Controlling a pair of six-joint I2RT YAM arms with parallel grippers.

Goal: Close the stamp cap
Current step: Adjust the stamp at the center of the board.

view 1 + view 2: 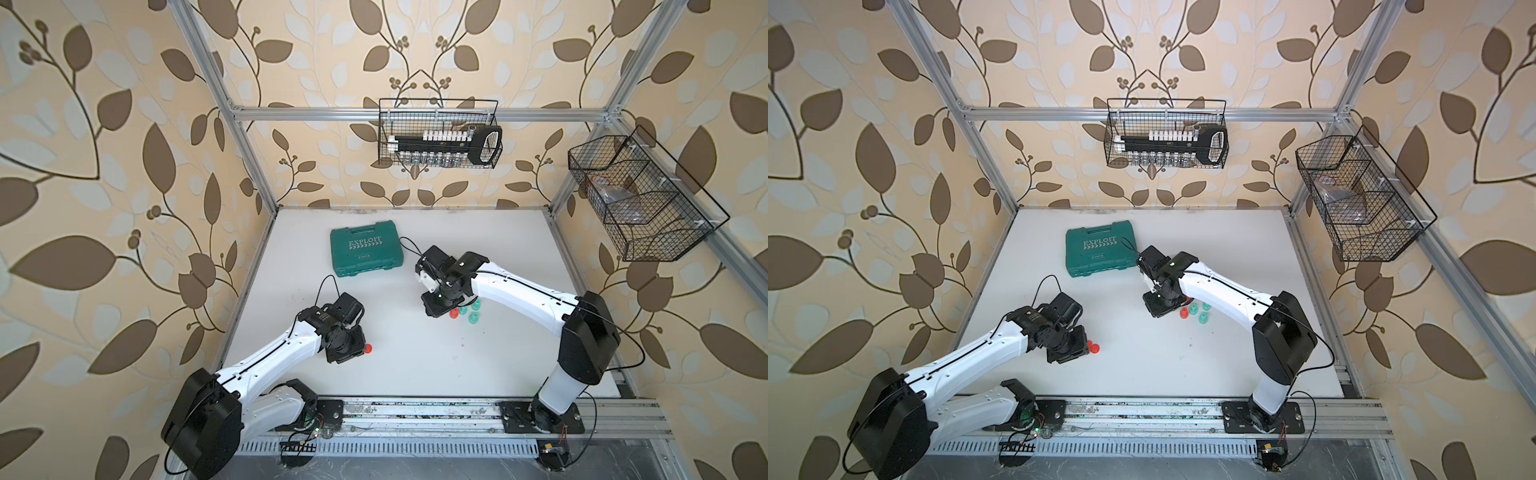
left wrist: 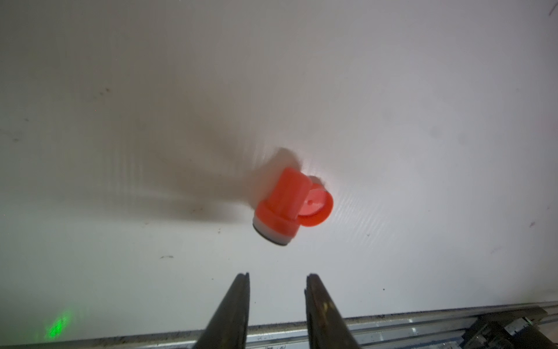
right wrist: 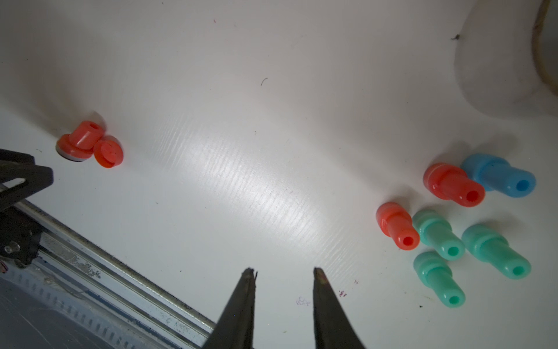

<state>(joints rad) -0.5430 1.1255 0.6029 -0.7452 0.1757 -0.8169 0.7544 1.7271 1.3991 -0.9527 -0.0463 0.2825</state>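
The left gripper (image 2: 277, 275) hangs over the white table (image 1: 415, 365) with a modest gap between its jaws and nothing in it. Just ahead of its tips lies the red stamp (image 2: 279, 205), with its loose red cap (image 2: 315, 208) off and touching its side. The stamp is smeared in the left wrist view, so whether it sits flat or leans on the cap is hard to tell.

The right gripper (image 3: 283, 269) also stands slightly parted and empty, well apart from that stamp. Six more stamps (image 3: 437, 234) are close beside it: two red, one blue and three green.

The tabletop is matte white and marked with dark scuffs and a few ink specks. A green tool case (image 1: 368, 249) lies shut towards the back. A metal rail (image 1: 415, 415) along the near edge carries both arm bases.

Aluminium framing (image 1: 415, 113) encloses the cell, and behind it is cream wallpaper with brown leaves. One wire basket (image 1: 438, 133) hangs on the back bar, and a second basket (image 1: 640, 199) hangs on the right side.
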